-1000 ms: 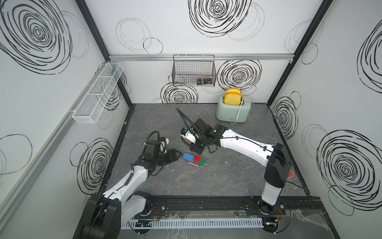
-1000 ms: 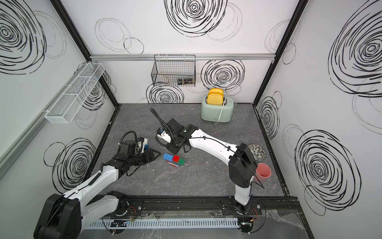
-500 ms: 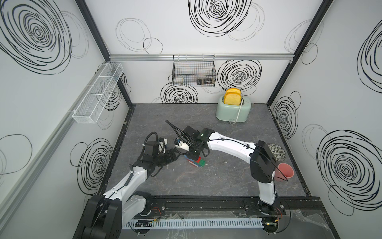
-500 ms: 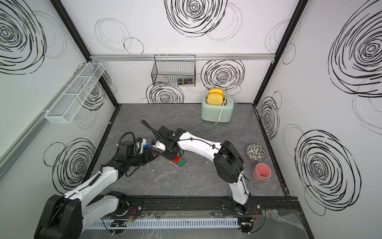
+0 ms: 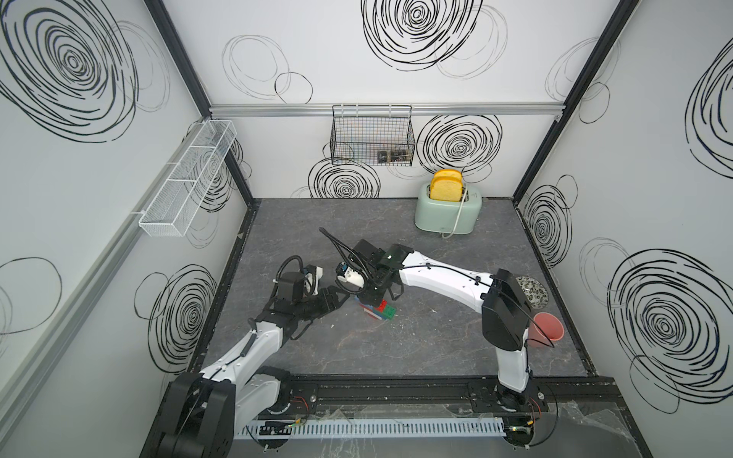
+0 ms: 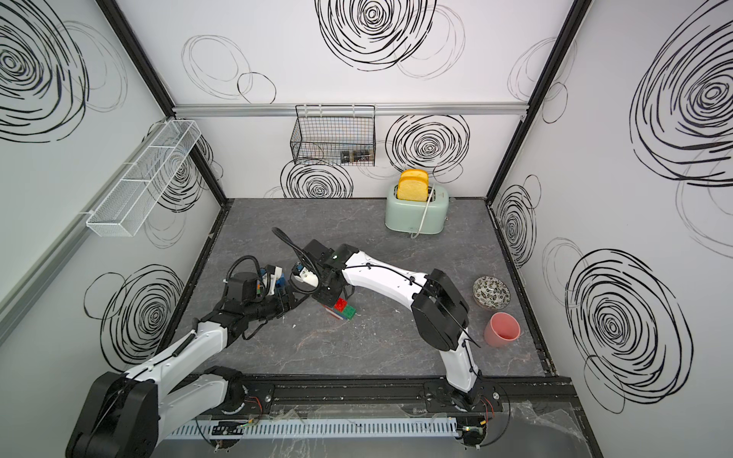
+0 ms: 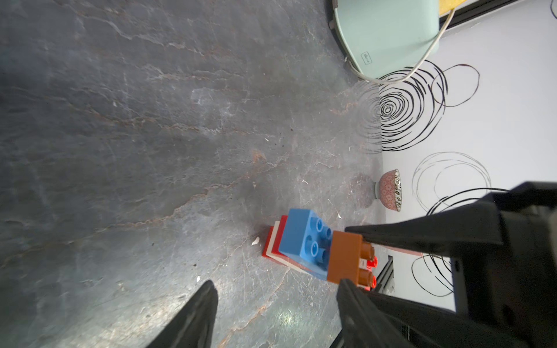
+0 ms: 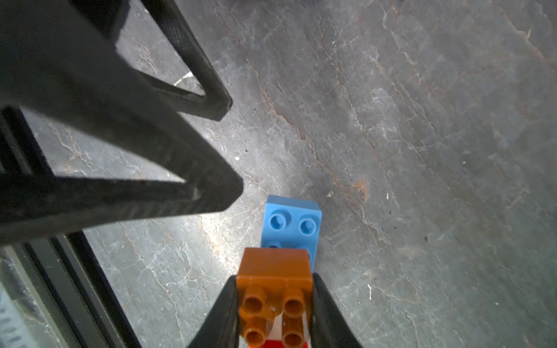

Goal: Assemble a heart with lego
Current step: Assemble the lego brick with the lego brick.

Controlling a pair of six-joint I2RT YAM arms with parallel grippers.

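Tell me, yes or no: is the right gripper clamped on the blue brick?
No, the right gripper is shut on the orange-brown brick, and the blue brick sits just beyond its fingertips.

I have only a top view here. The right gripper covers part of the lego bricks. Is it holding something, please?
Observer: Yes. The right gripper is shut on a brown brick.
Operator: Thank you. Where is that brick now?
Observer: At one end of the blue brick, whose other studs are bare. I cannot tell whether it is pressed in.
Operator: And does the left gripper carry anything?
Observer: No. The left gripper is open and empty, near the blue brick.
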